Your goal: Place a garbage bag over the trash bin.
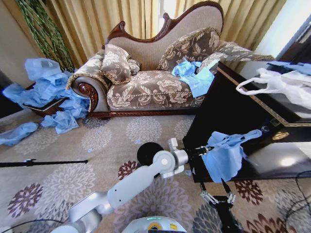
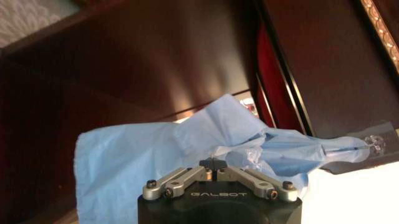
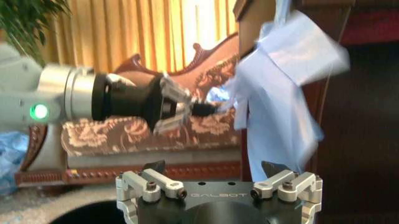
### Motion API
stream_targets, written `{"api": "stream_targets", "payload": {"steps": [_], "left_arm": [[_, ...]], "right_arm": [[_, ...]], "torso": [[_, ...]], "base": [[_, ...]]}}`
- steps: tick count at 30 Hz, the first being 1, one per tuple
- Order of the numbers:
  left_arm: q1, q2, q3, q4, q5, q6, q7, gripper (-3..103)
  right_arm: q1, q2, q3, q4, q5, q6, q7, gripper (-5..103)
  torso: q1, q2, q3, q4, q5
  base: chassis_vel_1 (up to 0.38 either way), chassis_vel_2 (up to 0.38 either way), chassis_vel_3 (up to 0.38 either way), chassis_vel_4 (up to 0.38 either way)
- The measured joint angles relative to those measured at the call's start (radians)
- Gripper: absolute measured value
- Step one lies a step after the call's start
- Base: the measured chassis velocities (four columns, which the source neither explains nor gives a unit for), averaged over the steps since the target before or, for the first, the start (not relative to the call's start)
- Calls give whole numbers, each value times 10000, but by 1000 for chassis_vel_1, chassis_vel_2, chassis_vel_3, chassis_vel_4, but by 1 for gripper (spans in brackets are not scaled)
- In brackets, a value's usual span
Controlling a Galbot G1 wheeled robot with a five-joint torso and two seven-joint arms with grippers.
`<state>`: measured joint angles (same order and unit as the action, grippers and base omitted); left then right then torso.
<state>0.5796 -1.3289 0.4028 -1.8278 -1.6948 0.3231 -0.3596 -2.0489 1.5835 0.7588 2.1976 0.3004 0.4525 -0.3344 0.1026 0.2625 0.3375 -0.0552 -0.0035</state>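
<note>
Carpet with big flower medallions covers the floor, and a carved sofa (image 1: 155, 73) sits across the top middle of the head view with heaps of blue bags (image 1: 46, 92) dumped at its left end. Dark wooden table (image 1: 228, 116) takes up the right side, with a white bag (image 1: 277, 82) lying on top of it at the upper right.

Hard to see much of the trash bin (image 1: 147, 151): just a black round patch at lower centre, mostly hidden behind the left arm's wrist joint. In the right wrist view it's only a dark curve cut off at the bottom left.

Left arm stretches from the bottom left out to the right, nearly level. The left gripper (image 1: 206, 150) has its jaws pinched tight on the garbage bag (image 1: 226, 155), which hangs crumpled against the table's front edge, right of centre. One tail of the bag reaches right along the table's dark side.

Right gripper (image 1: 217, 192) sits just below the bag at the bottom right, pointing up, jaws spread wide and not touching anything.
</note>
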Motion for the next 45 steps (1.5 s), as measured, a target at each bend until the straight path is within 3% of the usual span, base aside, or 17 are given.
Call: {"api": "stream_targets", "payload": {"steps": [16,22,33,45], "left_arm": [[1339,795,-621,-809,237,224,-243,0],[2418,1153,-1443,-1303,535,246,-249,0],[3998,2320,-3465,-2682,395,305,-268,0],[5752,2930,-4964,-3474,379,285,-228,0]], "right_arm": [[-427,17,557,1516,640,681,-976,100],[-600,43,454,2299,709,732,-1030,100],[-580,21,268,2554,353,534,-191,100],[-395,33,-234,2490,-338,176,1031,100]], "torso": [[0,0,0,-1,0],[0,0,0,-1,-1],[0,1,0,-1,0],[0,1,0,0,0]], "base": [[0,0,0,0],[0,0,0,0],[0,0,0,0],[0,0,0,0]]}}
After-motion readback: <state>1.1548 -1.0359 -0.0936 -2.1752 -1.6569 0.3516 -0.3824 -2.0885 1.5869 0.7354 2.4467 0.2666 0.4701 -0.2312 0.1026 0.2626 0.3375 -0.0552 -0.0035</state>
